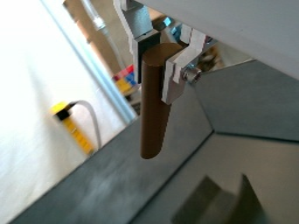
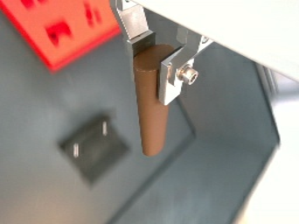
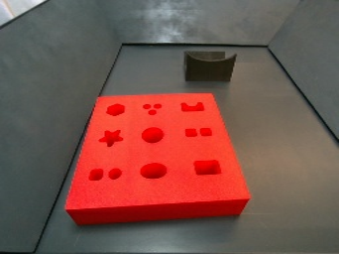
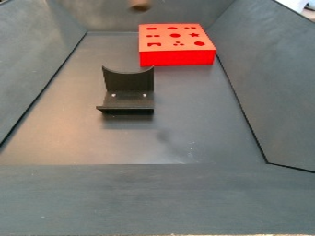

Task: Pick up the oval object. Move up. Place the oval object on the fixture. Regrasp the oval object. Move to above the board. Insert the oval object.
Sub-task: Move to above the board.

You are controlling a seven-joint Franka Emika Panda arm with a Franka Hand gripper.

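Note:
My gripper [image 2: 152, 57] is shut on the upper end of the oval object [image 2: 149, 105], a slim brown peg that hangs at a slant from the fingers, high above the floor. Both wrist views show it, with the gripper [image 1: 158, 61] and peg [image 1: 155, 105] in mid air. The fixture [image 2: 93, 147], a small dark notched block, stands on the floor below and to one side of the peg. The red board [image 2: 52, 31] lies further off. In the side views the board [image 3: 157, 154] and fixture [image 3: 209, 65] stand apart. Only a brown tip [image 4: 139, 5] shows at a side view's upper edge.
Dark grey sloping bin walls [image 4: 246, 83] enclose the floor. The fixture [image 4: 125, 92] stands mid floor and the board [image 4: 176, 44] by the far wall. A yellow object [image 1: 76, 122] and coloured items [image 1: 125, 83] lie outside the bin.

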